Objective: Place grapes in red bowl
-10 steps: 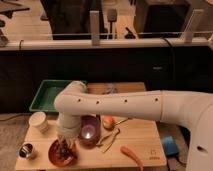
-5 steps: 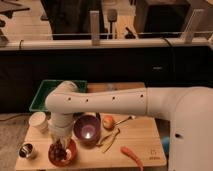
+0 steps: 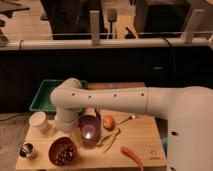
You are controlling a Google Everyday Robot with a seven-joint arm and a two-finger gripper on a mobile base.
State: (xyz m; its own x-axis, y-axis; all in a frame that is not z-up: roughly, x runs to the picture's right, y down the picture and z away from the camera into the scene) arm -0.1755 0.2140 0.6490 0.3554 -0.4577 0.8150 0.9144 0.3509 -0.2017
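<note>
Under claw (image 3: 66, 134), worktop (image 3: 145, 136) carrying everything. Just right of claw, purple bowl (image 3: 89, 129) sitting. Directly below claw, red bowl (image 3: 52, 150) holding grapes (image 3: 64, 153), so placing step looking done. Claw hanging just above bowl rim; gripping nothing. Next move calling for straight lift, avoiding both bowls.

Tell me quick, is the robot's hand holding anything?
The hand, just above the red bowl: empty, though open or closed cannot be told. The grapes lie in the bowl.
</note>
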